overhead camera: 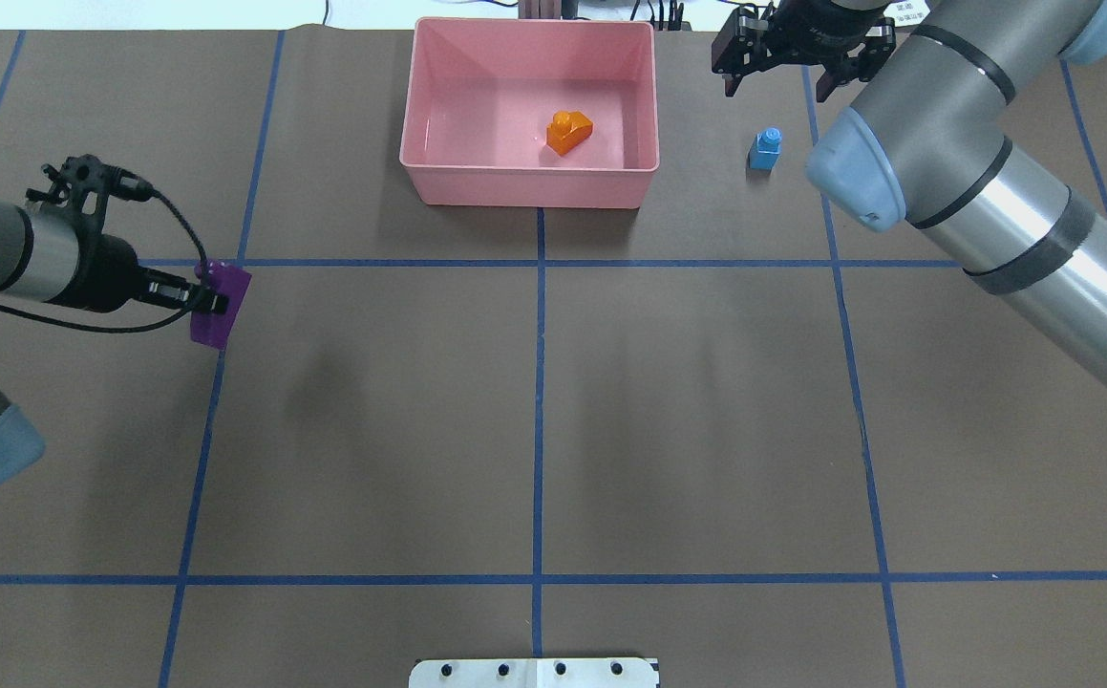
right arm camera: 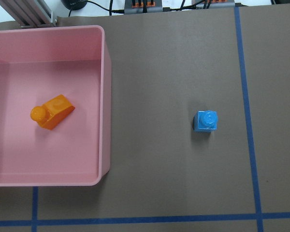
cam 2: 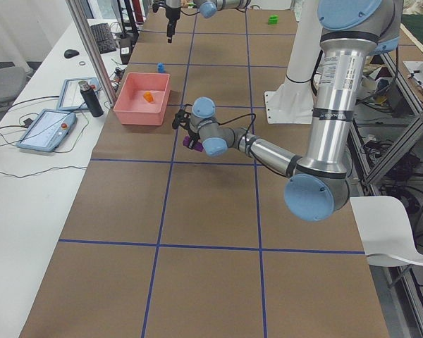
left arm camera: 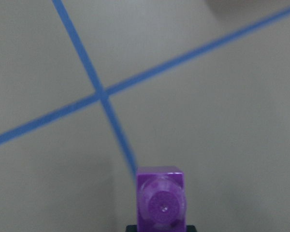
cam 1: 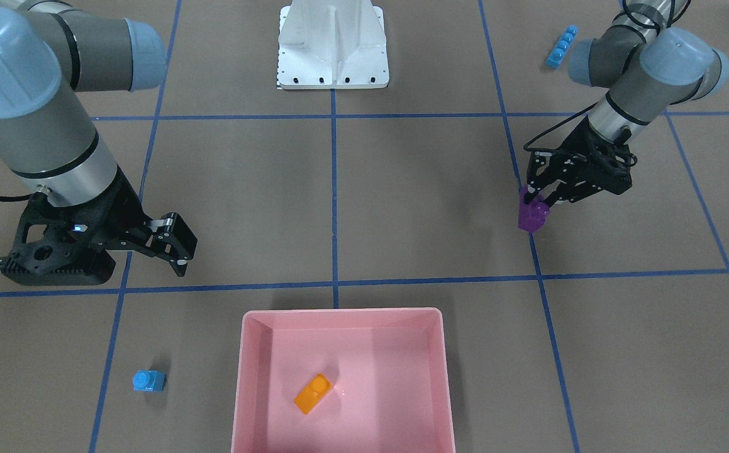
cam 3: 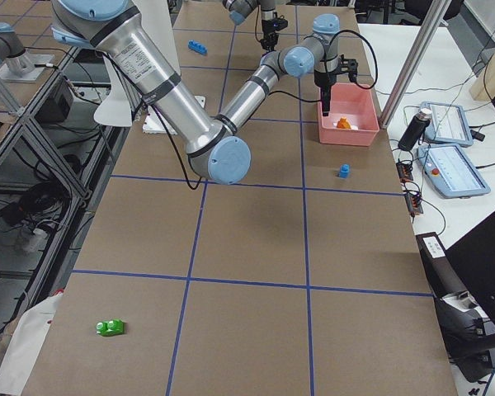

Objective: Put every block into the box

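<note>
My left gripper [overhead camera: 214,302] is shut on the purple curved-slope block [overhead camera: 220,308], held above the table at a blue tape crossing [cam 1: 533,217]; the left wrist view shows the block's [left arm camera: 161,200] stud end. The pink box [overhead camera: 529,189] holds the orange block [overhead camera: 568,132] [right arm camera: 51,112]. A small light-blue block [overhead camera: 766,150] [right arm camera: 205,121] stands on the table beside the box. My right gripper [overhead camera: 775,84] hangs open above that spot. The long light-blue block [cam 1: 561,47] lies behind the left arm. The green block [cam 3: 110,327] lies far off at the table's right end.
The white robot base [cam 1: 333,47] stands at the table's middle rear. Blue tape lines [overhead camera: 540,382] divide the brown table into squares. Tablets and a dark bottle [cam 3: 412,132] sit on the white side bench beyond the box.
</note>
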You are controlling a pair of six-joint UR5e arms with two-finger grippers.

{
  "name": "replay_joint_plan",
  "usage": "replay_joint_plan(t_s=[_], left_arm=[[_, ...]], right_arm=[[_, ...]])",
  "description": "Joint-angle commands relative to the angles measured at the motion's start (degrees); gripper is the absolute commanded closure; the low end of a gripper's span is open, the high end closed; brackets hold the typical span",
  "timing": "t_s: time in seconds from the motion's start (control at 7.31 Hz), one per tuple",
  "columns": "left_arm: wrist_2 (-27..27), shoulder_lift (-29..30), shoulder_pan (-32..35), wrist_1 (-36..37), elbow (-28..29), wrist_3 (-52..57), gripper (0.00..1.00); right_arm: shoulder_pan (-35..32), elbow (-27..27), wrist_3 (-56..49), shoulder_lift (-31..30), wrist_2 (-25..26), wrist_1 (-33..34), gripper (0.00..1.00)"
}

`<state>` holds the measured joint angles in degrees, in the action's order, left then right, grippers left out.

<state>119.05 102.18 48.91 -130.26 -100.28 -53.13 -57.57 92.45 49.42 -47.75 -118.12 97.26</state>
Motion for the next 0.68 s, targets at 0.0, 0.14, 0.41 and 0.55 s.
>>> replay_joint_plan(t_s=[0.0, 0.14, 0.41, 0.55], left_arm=[[-3.55, 17.97, 2.32, 1.15, 8.55, -18.08, 1.0], [-3.65, 27.45, 3.9, 1.15, 17.66, -23.2, 1.0], [-7.48, 41.98, 4.79, 1.24, 34.9, -28.33, 1.0], [-11.43, 47.27, 4.36, 3.24, 42.46, -28.43, 1.0]], right_arm=[[-2.18, -8.46, -3.19, 0.03, -0.18, -7.72, 0.01], [-3.24, -15.39, -3.1, 0.46, -0.96, -15.97, 0.01], [-4.04, -24.74, -3.45, 2.48, -1.85, -23.41, 0.01], [-3.95, -27.91, -3.54, 3.27, -1.85, -25.26, 0.01]])
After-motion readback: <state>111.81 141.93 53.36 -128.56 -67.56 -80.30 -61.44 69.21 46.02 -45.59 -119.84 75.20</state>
